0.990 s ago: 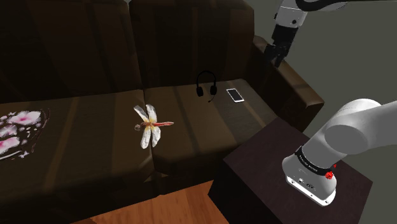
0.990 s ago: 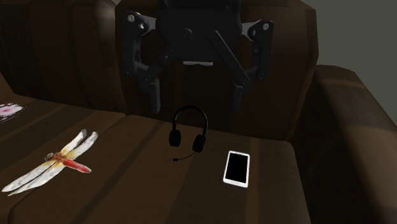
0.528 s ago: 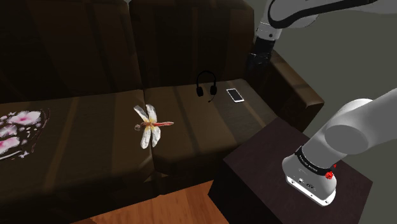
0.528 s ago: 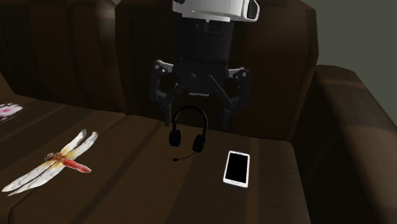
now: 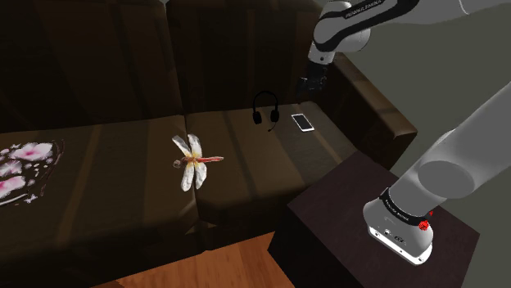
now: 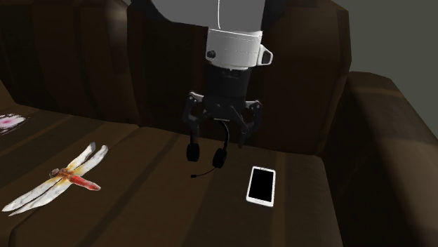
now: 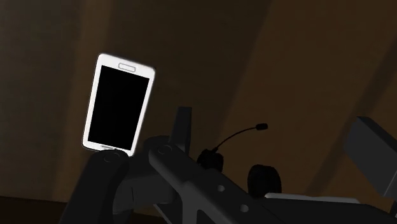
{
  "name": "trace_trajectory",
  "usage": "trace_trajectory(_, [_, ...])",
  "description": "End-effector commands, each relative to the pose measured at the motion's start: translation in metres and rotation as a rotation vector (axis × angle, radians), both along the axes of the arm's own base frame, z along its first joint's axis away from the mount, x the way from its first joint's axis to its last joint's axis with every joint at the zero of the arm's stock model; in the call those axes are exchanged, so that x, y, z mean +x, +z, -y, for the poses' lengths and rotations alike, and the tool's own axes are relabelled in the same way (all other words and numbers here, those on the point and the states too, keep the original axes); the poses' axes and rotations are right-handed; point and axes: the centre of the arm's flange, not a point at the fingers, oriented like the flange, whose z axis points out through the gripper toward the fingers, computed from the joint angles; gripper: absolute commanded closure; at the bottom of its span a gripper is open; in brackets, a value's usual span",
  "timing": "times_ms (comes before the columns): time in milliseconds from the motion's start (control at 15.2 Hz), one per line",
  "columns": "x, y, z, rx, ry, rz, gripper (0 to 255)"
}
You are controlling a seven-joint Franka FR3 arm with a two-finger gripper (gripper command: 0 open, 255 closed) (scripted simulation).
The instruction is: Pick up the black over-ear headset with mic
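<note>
Below my end effector [image 6: 219,133], which is hanging wide open and gripping nothing, the black headset [image 6: 220,158] is lying flat on the sofa seat [image 6: 140,203]. Descending off-centre, I am risking a finger striking the thin headband, pushing it toward the phone [image 6: 261,185] just beside.

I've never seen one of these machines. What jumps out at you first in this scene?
The black gripper, fingers spread, hangs close above a black headset lying on a dark brown sofa. Beside the headset lies a white-framed phone, and further along the seat sits a red-bodied dragonfly with pale wings.
</note>
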Motion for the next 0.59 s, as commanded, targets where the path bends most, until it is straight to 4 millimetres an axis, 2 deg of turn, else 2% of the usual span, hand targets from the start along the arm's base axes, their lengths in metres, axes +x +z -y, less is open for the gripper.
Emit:
trace_trajectory(0, [0.02, -0.017, 0.004, 0.009, -0.009, 0.001, 0])
trace_trajectory(528, [0.096, -0.089, 0.017, 0.048, -0.042, 0.005, 0])
